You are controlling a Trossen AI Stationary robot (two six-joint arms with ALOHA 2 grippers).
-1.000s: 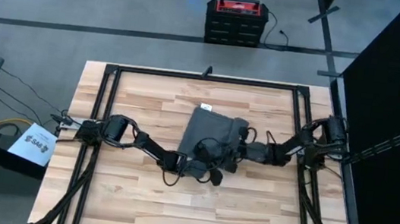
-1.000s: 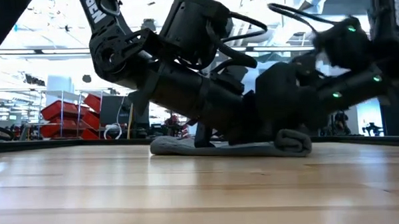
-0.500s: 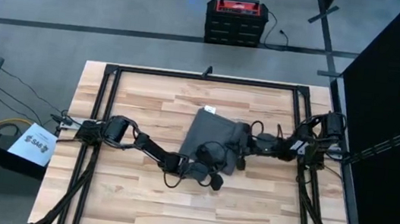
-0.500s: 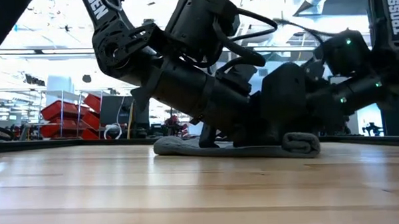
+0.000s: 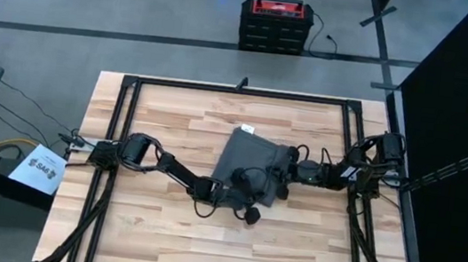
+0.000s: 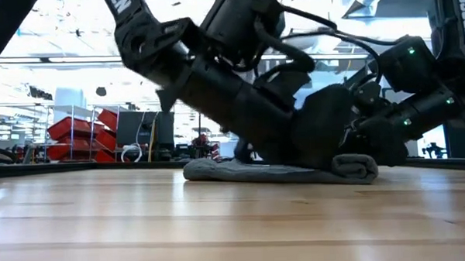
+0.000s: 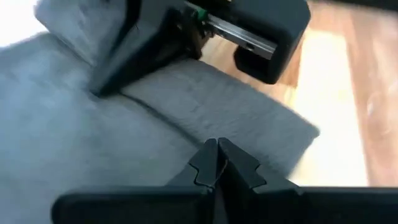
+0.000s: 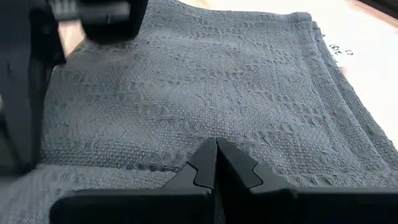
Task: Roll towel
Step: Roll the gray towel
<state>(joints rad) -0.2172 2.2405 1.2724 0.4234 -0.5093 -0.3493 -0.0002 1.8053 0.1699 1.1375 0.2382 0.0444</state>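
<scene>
Wooden table of pale planks, framed by a black rail, seen from above; grey floor beyond.

Near foreground, low view: bare planks running up to the towel, dark grey, lying flat along most of its length with a rolled end on the side under the right arm.

Centre of table, high view: towel spread slightly askew, small white tag at its far edge, near-right edge thickened into a roll.

Left gripper low over the towel's near portion, arm reaching in from the table's left side; in the left wrist view fingers pressed together, tips touching, cloth directly beneath, nothing seen pinched between them.

Right gripper at the towel's right edge, arm extending from the table's right side; in the right wrist view fingers likewise closed tip to tip over the woven cloth, tag just past the far hem.

Beyond the table, high view: red and black case on the floor. Low view background: red bins on shelving.
</scene>
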